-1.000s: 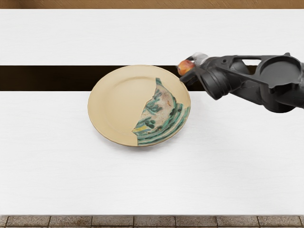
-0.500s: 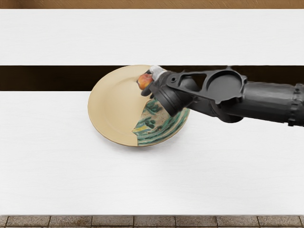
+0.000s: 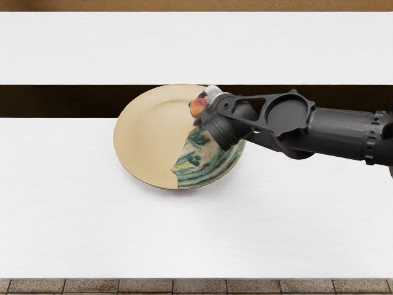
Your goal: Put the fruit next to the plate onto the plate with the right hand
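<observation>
while reaching in from the right, the right hand [image 3: 211, 106] is clutching the reddish fruit [image 3: 197, 108] over the far right part of the plate [image 3: 147, 132].

A white bench [image 3: 92, 233] is filling most of the view. A dark gap [image 3: 55, 101] is running across it from left to right. Floor tiles [image 3: 196, 286] are showing beyond its near edge, and a brown strip [image 3: 196, 5] beyond its far edge.

A single head view looks down at a slant across the table [image 3: 92, 233] from its near side, fairly close. The plate [image 3: 147, 135] sits near centre and the right arm [image 3: 344, 132] crosses from the right edge.
</observation>
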You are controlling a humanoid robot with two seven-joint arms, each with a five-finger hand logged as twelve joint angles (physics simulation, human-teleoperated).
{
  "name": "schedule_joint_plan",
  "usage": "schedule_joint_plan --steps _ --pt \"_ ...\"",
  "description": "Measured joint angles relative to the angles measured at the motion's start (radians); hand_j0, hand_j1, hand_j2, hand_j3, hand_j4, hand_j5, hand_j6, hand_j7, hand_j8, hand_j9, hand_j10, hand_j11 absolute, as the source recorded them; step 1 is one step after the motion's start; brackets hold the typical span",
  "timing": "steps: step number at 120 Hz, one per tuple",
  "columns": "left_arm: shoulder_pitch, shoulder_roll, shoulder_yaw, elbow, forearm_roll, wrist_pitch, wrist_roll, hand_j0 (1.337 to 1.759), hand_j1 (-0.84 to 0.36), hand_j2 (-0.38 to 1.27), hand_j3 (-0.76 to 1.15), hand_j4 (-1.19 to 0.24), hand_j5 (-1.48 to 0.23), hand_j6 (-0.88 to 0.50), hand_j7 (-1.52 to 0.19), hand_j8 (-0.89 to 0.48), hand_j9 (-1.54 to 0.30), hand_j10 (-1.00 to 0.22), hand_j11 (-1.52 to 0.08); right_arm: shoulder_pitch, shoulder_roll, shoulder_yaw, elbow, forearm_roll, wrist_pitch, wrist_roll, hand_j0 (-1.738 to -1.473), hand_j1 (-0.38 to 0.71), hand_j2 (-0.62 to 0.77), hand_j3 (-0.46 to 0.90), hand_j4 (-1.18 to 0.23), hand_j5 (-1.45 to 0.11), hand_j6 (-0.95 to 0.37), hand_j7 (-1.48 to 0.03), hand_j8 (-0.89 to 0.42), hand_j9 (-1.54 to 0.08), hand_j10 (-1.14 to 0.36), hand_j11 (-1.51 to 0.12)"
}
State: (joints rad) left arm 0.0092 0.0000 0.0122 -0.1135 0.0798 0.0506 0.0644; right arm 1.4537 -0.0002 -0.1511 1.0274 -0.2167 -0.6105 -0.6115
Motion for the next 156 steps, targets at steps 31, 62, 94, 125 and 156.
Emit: schedule_joint_plan --steps 31,62,94,125,156 --pt "0.000 0.000 0.000 0.000 0.000 0.000 0.000 1.658 0.06 0.05 0.00 -0.24 -0.32 -0.24 -0.32 -0.24 -0.32 -0.24 -0.32 0.000 0.000 0.000 -0.001 0.001 0.000 0.001 -1.654 0.11 -0.08 0.00 -0.38 -0.56 -0.37 -0.55 -0.40 -0.55 -0.42 -0.55" --pt "0.000 0.000 0.000 0.000 0.000 0.000 0.000 1.658 0.06 0.05 0.00 -0.24 -0.32 -0.24 -0.32 -0.24 -0.32 -0.24 -0.32 0.013 0.000 0.008 0.004 -0.001 0.000 0.001 -1.657 0.03 -0.06 0.00 -0.31 -0.42 -0.31 -0.42 -0.32 -0.42 -0.32 -0.42" --pt "0.000 0.000 0.000 0.000 0.000 0.000 0.000 1.658 0.06 0.05 0.00 -0.24 -0.32 -0.24 -0.32 -0.24 -0.32 -0.24 -0.32 0.058 -0.080 0.085 0.098 0.000 0.000 0.001 -1.658 -0.15 -0.03 0.00 -0.17 -0.23 -0.17 -0.22 -0.17 -0.23 -0.17 -0.23" --pt "0.000 0.000 0.000 0.000 0.000 0.000 0.000 1.658 0.06 0.05 0.00 -0.24 -0.32 -0.24 -0.32 -0.24 -0.32 -0.24 -0.32 -0.067 -0.299 0.382 0.170 0.002 0.114 0.001 -1.658 -0.24 -0.02 0.00 -0.09 -0.12 -0.09 -0.12 -0.09 -0.12 -0.09 -0.12" --pt "0.000 0.000 0.000 0.000 0.000 0.000 0.000 1.658 0.06 0.05 0.00 -0.24 -0.32 -0.24 -0.32 -0.24 -0.32 -0.24 -0.32 -0.486 -0.511 0.839 0.223 0.007 0.891 0.001 -1.658 -0.27 -0.01 0.00 -0.07 -0.09 -0.07 -0.09 -0.07 -0.09 -0.07 -0.09"
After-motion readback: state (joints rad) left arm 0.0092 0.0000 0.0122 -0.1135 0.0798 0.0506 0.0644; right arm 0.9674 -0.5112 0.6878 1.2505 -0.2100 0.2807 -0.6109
